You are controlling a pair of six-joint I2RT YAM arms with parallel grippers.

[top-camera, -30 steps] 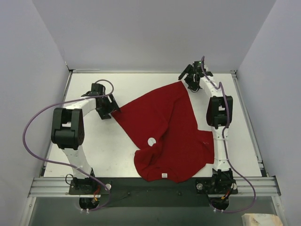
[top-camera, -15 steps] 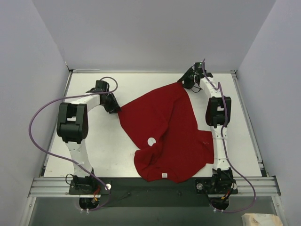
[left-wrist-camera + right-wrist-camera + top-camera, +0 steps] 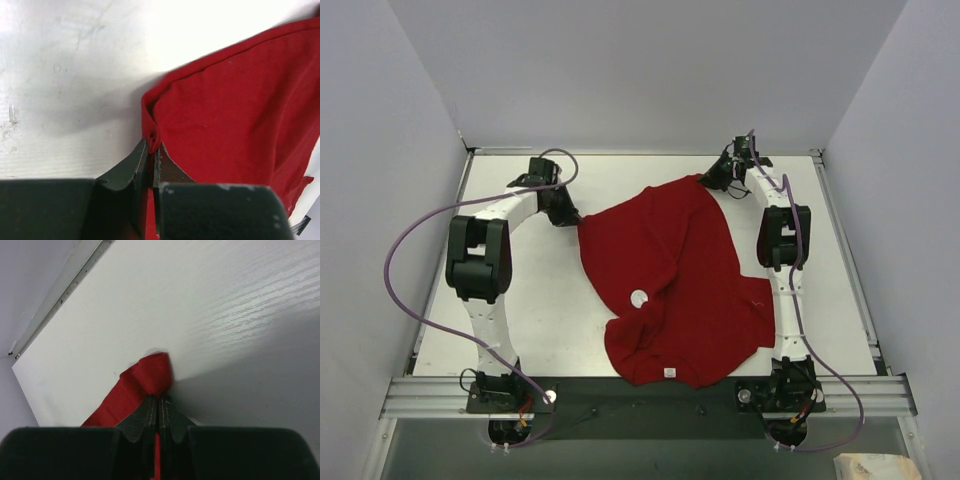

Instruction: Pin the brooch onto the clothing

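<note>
The clothing, a red T-shirt, lies rumpled on the white table, its small white label at the near edge. A small white round brooch rests on the fabric near the middle. My left gripper is shut on the shirt's far-left corner. In the left wrist view the left gripper pinches a fold of the clothing's hem. My right gripper is shut on the far-right corner. In the right wrist view the right gripper has a bunch of the clothing's fabric poking out past its tips.
The table has a raised rim along the back and grey walls on three sides. Purple cables loop off both arms. The arm bases sit on a metal rail at the near edge.
Both grippers have closed from open onto the shirt's far corners. The left arm has swung toward the back and right, pushing the shirt's left corner inward a little.
</note>
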